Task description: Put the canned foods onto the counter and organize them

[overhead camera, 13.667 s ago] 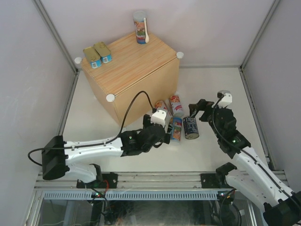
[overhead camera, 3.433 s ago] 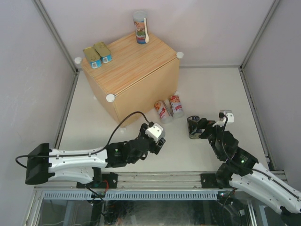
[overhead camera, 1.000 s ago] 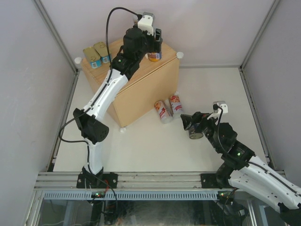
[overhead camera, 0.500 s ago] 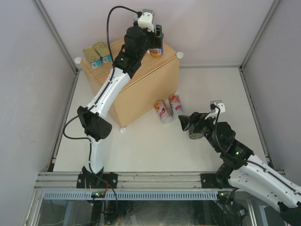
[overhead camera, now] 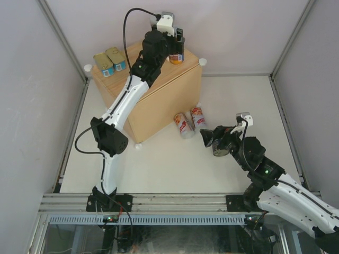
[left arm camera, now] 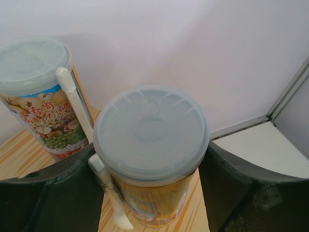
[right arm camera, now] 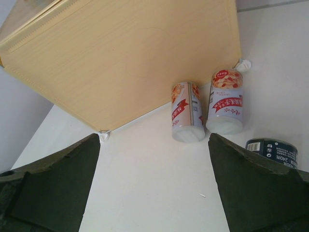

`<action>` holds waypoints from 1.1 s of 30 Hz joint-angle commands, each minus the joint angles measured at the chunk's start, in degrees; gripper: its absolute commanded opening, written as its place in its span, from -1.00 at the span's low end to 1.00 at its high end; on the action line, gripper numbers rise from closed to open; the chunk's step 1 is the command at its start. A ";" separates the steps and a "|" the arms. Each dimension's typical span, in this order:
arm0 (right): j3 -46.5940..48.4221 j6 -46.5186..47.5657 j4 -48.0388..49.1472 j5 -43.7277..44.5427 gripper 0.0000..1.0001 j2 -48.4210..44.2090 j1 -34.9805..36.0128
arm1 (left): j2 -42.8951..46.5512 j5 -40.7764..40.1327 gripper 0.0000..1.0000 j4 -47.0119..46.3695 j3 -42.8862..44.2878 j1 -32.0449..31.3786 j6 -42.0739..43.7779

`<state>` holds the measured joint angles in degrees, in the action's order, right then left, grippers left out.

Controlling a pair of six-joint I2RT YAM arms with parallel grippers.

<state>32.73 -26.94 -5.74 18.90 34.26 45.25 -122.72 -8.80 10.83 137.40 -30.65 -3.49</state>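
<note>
My left gripper (overhead camera: 176, 52) reaches over the far right corner of the light-wood counter (overhead camera: 139, 79) and is shut on an orange can (overhead camera: 176, 58). In the left wrist view the orange can (left arm camera: 151, 140) stands upright on the wood between my fingers (left arm camera: 231, 183), next to a tall can with a taped spoon (left arm camera: 38, 92). Two flat tins (overhead camera: 110, 61) lie at the counter's far left. Two red-white cans (overhead camera: 190, 121) lie on the floor by the counter. My right gripper (overhead camera: 207, 136) is open and empty, with a dark can (overhead camera: 219, 150) just behind it.
White knobs (overhead camera: 124, 109) mark the counter's corners. The right wrist view shows the counter's side wall (right arm camera: 125, 63), both red-white cans (right arm camera: 187, 113) lying end-on, and the dark can (right arm camera: 272, 151) at the right edge. Cage walls and rails enclose the floor.
Over the last second my left gripper moved the orange can slightly farther back and right on the counter. My right gripper edged a little to the left.
</note>
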 commanded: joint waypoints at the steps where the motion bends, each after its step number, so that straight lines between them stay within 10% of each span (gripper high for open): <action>1: 1.93 0.70 2.98 -0.44 0.87 0.58 -0.43 | 1.86 -0.19 -0.02 -7.44 4.96 0.33 0.08; 12: 1.85 0.40 3.14 -0.44 0.88 1.59 -0.68 | 3.17 -1.39 0.90 -7.78 2.16 0.27 0.37; 33: 1.46 0.09 3.01 -0.31 0.87 1.25 -0.78 | 8.34 -2.69 1.00 -11.63 -4.89 0.29 -0.20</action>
<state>32.73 -26.98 -5.23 18.90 35.83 44.66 -119.92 -10.39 3.46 134.61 -30.65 -3.46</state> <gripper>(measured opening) 0.938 0.996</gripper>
